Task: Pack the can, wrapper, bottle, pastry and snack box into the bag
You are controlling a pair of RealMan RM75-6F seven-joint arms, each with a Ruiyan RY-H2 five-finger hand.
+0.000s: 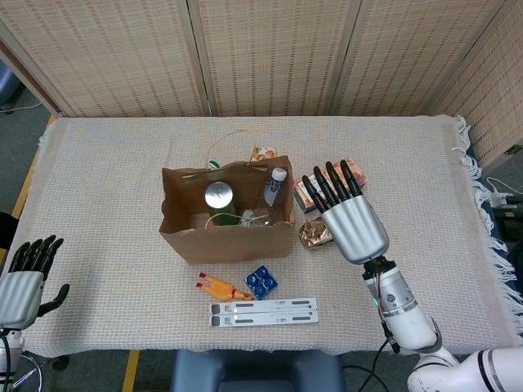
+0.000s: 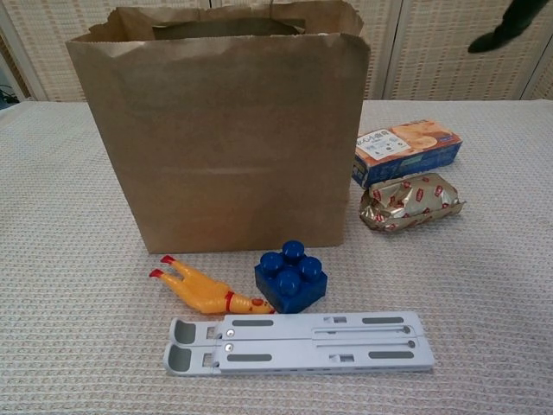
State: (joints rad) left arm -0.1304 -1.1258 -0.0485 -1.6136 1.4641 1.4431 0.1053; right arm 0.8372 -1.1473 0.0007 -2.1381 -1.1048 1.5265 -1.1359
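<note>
The brown paper bag (image 1: 196,237) (image 2: 225,130) stands open at mid-table. Inside it a silver-topped can (image 1: 219,196) stands upright and a clear bottle (image 1: 274,186) leans at the right end. My right hand (image 1: 353,219) hovers empty to the right of the bag with its fingers spread, covering most of the orange snack box (image 1: 303,193) (image 2: 406,149). The gold-wrapped pastry (image 1: 314,235) (image 2: 410,201) lies just below the box. A small colourful wrapper (image 1: 263,153) lies behind the bag's far rim. My left hand (image 1: 24,278) rests empty at the front left corner.
In front of the bag lie a yellow rubber chicken (image 1: 219,287) (image 2: 203,291), a blue toy brick (image 1: 261,282) (image 2: 291,275) and a grey folding stand (image 1: 263,311) (image 2: 298,341). Only a dark fingertip (image 2: 505,26) of the right hand shows in the chest view.
</note>
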